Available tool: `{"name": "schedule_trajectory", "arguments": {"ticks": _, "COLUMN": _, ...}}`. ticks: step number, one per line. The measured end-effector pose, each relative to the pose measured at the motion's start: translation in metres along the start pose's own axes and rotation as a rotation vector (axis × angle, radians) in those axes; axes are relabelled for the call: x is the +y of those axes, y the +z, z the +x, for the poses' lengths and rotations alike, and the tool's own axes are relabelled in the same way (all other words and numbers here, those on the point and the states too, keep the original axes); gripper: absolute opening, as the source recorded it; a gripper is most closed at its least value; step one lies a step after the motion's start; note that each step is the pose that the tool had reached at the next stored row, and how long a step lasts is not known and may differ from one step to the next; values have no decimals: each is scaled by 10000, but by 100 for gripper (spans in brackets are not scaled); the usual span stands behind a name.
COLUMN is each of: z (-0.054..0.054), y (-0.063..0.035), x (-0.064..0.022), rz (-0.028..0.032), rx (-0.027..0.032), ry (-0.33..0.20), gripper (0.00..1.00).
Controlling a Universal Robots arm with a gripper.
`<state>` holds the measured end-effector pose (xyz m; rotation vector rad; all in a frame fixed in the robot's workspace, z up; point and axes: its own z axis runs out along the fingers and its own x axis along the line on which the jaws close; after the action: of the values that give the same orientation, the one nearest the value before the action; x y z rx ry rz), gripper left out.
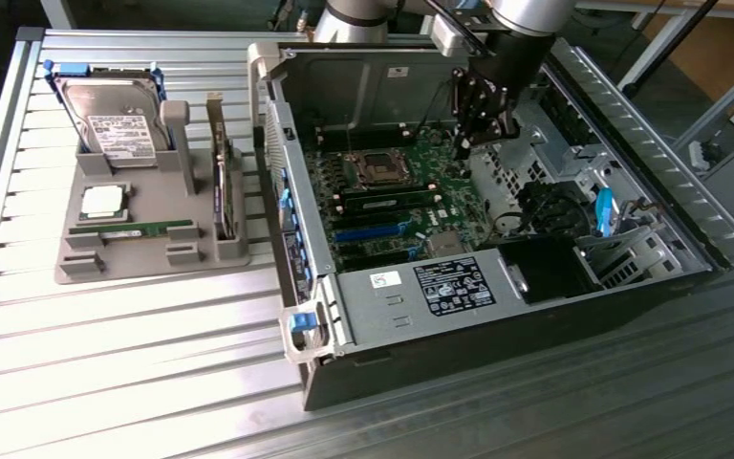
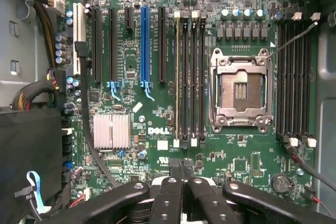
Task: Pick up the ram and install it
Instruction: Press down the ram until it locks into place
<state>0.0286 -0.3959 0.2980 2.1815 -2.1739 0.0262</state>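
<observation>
On the grey holder [image 1: 150, 253] at the exterior view's left, one ram [image 1: 131, 229] is lying flat below the silver CPU chip [image 1: 102, 199], well apart from the gripper [image 1: 482, 134]. That gripper is hanging inside the open computer case [image 1: 341, 325] over the motherboard [image 2: 157, 77], its fingers [image 2: 173, 192] pressing together and gripping nothing; the wrist view is showing the bare CPU socket [image 2: 240, 90] between memory slots [image 2: 189, 77].

Bright glare washes the slatted table [image 1: 138, 354], while the open computer case [image 1: 469, 220] beneath the arm sits darker. The motherboard [image 2: 157, 108] appears evenly lit and sharp.
</observation>
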Motion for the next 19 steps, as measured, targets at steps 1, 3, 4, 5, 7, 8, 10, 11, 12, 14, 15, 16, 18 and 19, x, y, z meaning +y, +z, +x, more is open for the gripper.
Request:
{"name": "schedule_trajectory", "arguments": {"ticks": 1, "z": 0, "y": 2, "x": 19, "rz": 0, "rx": 0, "ry": 0, "gripper": 9}}
{"name": "schedule_trajectory", "arguments": {"ticks": 3, "z": 0, "y": 4, "x": 40, "rz": 0, "rx": 0, "ry": 0, "gripper": 9}}
{"name": "schedule_trajectory", "arguments": {"ticks": 4, "z": -1, "y": 5, "x": 53, "rz": 0, "rx": 0, "ry": -1, "gripper": 9}}
{"name": "schedule_trajectory", "arguments": {"ticks": 5, "z": -1, "y": 6, "x": 62, "rz": 0, "rx": 0, "ry": 0, "gripper": 9}}
{"name": "schedule_trajectory", "arguments": {"ticks": 7, "z": -1, "y": 9, "x": 89, "rz": 0, "rx": 0, "ry": 0, "gripper": 9}}
{"name": "schedule_trajectory", "arguments": {"ticks": 8, "z": -1, "y": 10, "x": 110, "rz": 0, "rx": 0, "ry": 0, "gripper": 9}}
{"name": "schedule_trajectory", "arguments": {"ticks": 10, "z": -2, "y": 15, "x": 151, "rz": 0, "rx": 0, "ry": 0, "gripper": 9}}
{"name": "schedule_trajectory", "arguments": {"ticks": 11, "z": -2, "y": 25, "x": 190, "rz": 0, "rx": 0, "ry": 0, "gripper": 9}}
{"name": "schedule_trajectory", "arguments": {"ticks": 12, "z": -3, "y": 38, "x": 207, "rz": 0, "rx": 0, "ry": 0, "gripper": 9}}
{"name": "schedule_trajectory", "arguments": {"ticks": 14, "z": -5, "y": 82, "x": 212, "rz": 0, "rx": 0, "ry": -1, "gripper": 9}}
{"name": "schedule_trajectory", "arguments": {"ticks": 15, "z": -6, "y": 89, "x": 211, "rz": 0, "rx": 0, "ry": -1, "gripper": 9}}
{"name": "schedule_trajectory", "arguments": {"ticks": 16, "z": -6, "y": 103, "x": 211, "rz": 0, "rx": 0, "ry": -1, "gripper": 9}}
{"name": "schedule_trajectory", "arguments": {"ticks": 18, "z": -8, "y": 139, "x": 205, "rz": 0, "rx": 0, "ry": 0, "gripper": 9}}
{"name": "schedule_trajectory", "arguments": {"ticks": 19, "z": -9, "y": 148, "x": 204, "rz": 0, "rx": 0, "ry": 0, "gripper": 9}}
